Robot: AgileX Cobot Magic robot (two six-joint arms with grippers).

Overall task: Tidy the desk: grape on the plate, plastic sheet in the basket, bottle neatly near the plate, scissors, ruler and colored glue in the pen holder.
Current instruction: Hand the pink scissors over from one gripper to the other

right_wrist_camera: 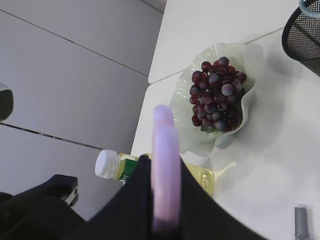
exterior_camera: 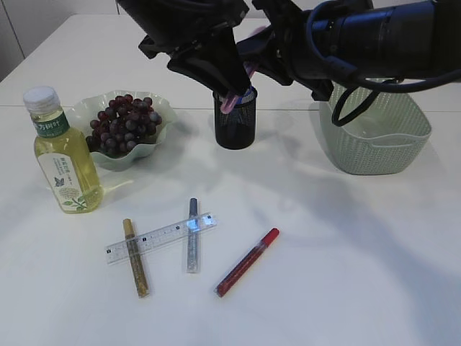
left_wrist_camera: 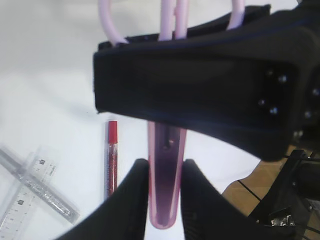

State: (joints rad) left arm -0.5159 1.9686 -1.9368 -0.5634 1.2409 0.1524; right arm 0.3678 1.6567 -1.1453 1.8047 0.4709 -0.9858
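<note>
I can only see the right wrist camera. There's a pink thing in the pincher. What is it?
Observer: Pink scissors. The left wrist view shows their loop handles.
Child: Is the other arm holding them?
Observer: Yes, the left gripper pinches the blade end.
Child: Where are they right now?
Observer: In the exterior view, their tip is about at the rim of the black pen holder.

Exterior slants down frontally; both wrists close over scissors (left_wrist_camera: 165, 200).
</note>
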